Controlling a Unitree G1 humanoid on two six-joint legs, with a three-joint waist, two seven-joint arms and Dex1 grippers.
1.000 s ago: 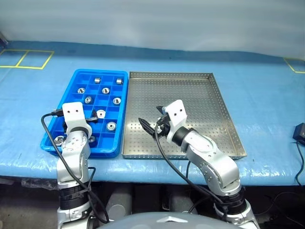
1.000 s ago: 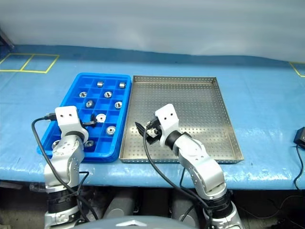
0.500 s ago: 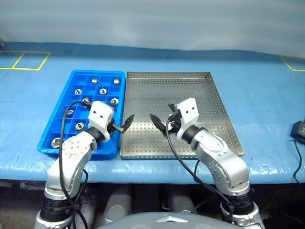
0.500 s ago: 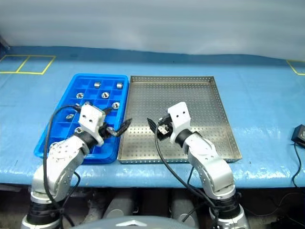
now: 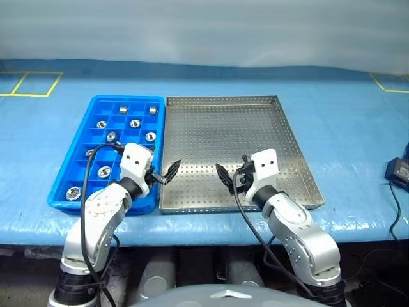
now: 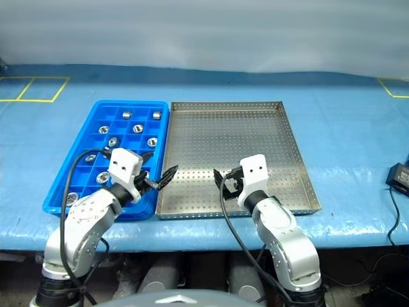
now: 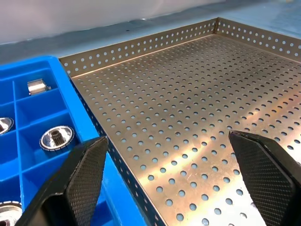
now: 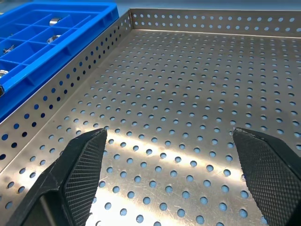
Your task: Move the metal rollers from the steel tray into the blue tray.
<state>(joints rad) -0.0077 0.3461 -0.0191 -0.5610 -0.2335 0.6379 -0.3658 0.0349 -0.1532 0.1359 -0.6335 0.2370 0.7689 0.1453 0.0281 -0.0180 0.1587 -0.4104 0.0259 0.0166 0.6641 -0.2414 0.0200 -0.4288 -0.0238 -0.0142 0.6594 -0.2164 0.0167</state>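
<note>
The steel tray [image 5: 291, 137] holds no rollers on its dotted floor; every bare patch seen from the wrist views is plain perforated metal. The metal rollers [image 5: 135, 123] all sit in the blue tray [image 5: 64, 188], which lies just left of the steel tray with their long rims touching, one roller to a square compartment (the far and near rows alike hold some of them). That spread suggests each pocket was meant to keep one piece apart from the rest.

The left gripper [image 5: 167, 174] hangs over the near left corner of the steel tray, beside the shared rim, its jaws spread wide and empty. The right gripper [image 5: 225, 177] hangs over the near middle of the steel tray, also spread wide with nothing between its fingers. Judging by the bare steel floor, the moving looks finished.
</note>
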